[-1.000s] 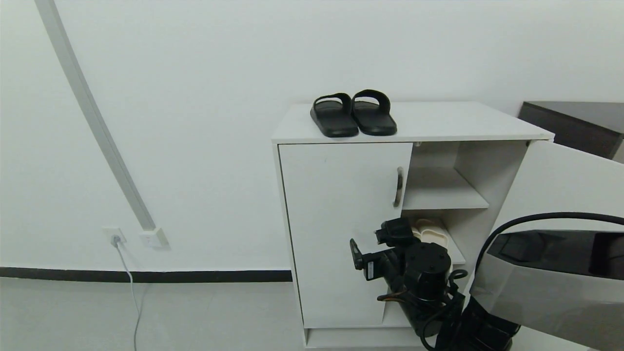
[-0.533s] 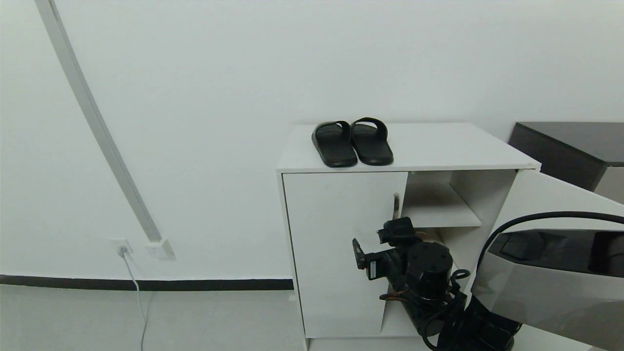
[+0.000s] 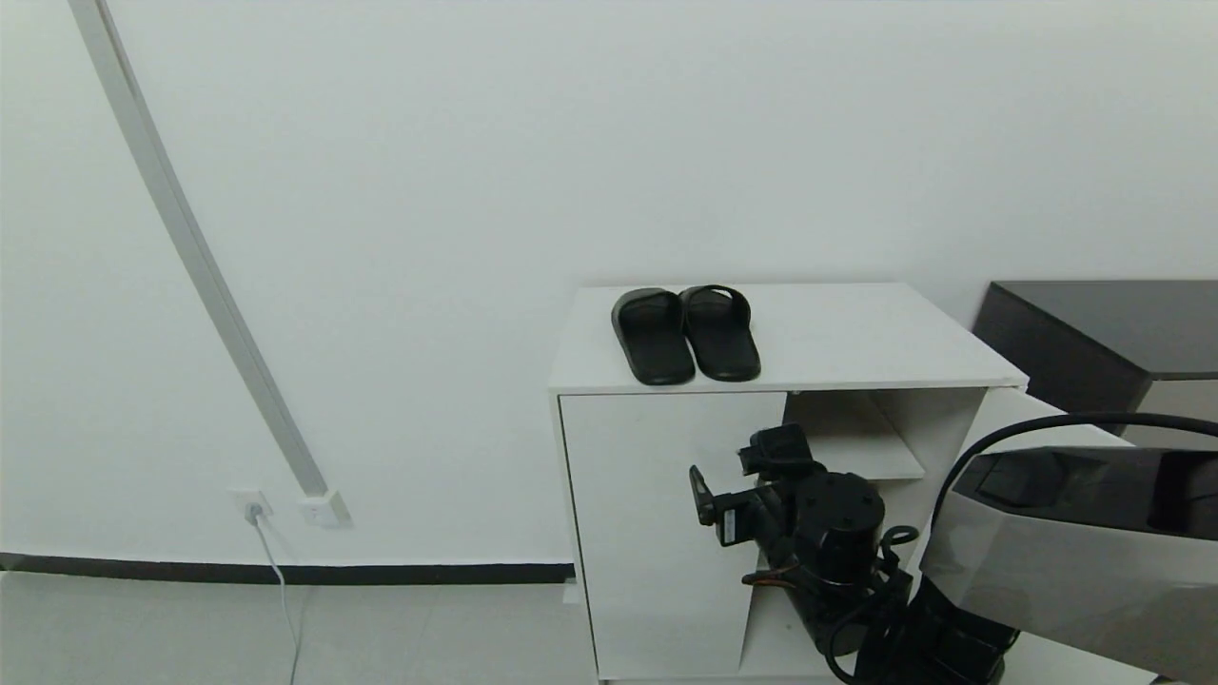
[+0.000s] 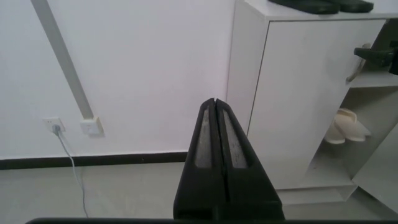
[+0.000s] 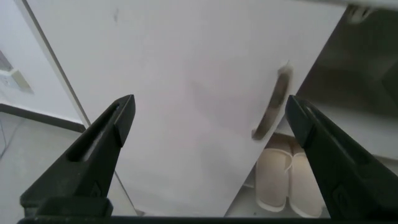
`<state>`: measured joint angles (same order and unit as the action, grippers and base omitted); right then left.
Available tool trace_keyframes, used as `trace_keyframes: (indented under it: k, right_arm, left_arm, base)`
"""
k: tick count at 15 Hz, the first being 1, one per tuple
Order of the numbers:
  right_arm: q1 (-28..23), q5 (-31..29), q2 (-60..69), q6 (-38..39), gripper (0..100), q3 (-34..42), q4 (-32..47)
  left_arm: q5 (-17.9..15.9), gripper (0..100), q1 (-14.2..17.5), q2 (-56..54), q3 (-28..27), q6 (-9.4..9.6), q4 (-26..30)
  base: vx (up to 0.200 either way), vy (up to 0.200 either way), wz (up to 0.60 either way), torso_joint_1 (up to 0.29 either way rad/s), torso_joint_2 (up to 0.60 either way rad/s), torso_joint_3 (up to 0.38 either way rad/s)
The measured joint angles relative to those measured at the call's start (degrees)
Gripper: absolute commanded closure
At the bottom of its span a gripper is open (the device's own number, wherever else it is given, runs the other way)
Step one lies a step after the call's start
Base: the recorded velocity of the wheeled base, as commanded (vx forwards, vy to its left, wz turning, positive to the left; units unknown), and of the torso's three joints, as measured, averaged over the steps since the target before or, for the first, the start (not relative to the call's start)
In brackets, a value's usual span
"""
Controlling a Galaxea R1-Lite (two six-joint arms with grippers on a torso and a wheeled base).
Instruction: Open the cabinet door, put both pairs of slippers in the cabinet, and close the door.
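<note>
Claws are nearest: the left gripper [image 4: 214, 109] is pinched shut on nothing, and the right gripper [image 5: 209, 109] is spread wide, near the handle [image 5: 273, 102] of the closed door [image 3: 657, 514]. White slippers [image 5: 283, 177] lie low inside the cabinet [image 3: 856, 333]. Farther back, black slippers [image 3: 685, 333] sit on top. They look light and bendy, so grab the straps [image 3: 716, 294].

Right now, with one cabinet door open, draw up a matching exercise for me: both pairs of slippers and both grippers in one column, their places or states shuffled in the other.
Column one
1. pair of black rubber slide slippers
2. pair of cream slippers
3. left gripper
4. right gripper

Column two
A. open, facing the closed white door and its metal handle
B. on top of the white wooden cabinet
C. shut
D. inside the cabinet

Pairs: 1-B, 2-D, 3-C, 4-A.
</note>
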<state>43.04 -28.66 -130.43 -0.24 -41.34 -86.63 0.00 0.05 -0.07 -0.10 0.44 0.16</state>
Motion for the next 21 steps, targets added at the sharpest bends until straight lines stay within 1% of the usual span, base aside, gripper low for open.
trace_keyframes:
  k: [6,12,16,18,19,20,21]
  right_arm:
    - [-0.18,0.01,-0.02,0.02,0,0.50,0.06]
    - [-0.18,0.55,-0.06,-1.15,0,0.74,-0.02]
    - [-1.57,1.73,-1.19,-5.78,0,0.46,-3.28]
    - [-1.29,2.15,-1.49,-5.99,0,0.11,-3.29]
    - [-1.01,2.56,-1.40,-5.91,0,-0.96,-2.85]
    - [-0.79,2.77,-1.02,-5.19,0,-2.93,0.62]
    - [-0.74,2.83,-0.22,-3.25,0,-5.38,7.89]
  left_arm:
    - [0.00,100,0.02,0.00,0.00,0.00,-0.02]
    - [0.00,100,0.02,0.00,0.00,0.00,0.02]
    - [0.00,100,0.02,0.00,0.00,0.00,0.02]
    - [0.00,100,0.02,0.00,0.00,0.07,0.02]
    - [0.00,100,0.02,0.00,0.00,0.07,0.02]
    - [0.00,100,-0.02,0.00,0.00,0.10,0.02]
    - [0.00,100,-0.02,0.00,0.00,0.18,0.02]
  base:
    - [0.000,0.000,0.00,0.256,-0.58,-0.323]
    - [0.000,0.000,0.00,0.187,-0.40,-0.217]
    - [0.000,0.000,0.00,0.012,-0.02,-0.013]
    - [0.000,0.000,0.00,0.000,0.00,0.000]
    - [0.000,0.000,0.00,0.000,0.00,0.000]
    - [0.000,0.000,0.00,0.000,0.00,0.000]
    - [0.000,0.000,0.00,0.000,0.00,0.000]
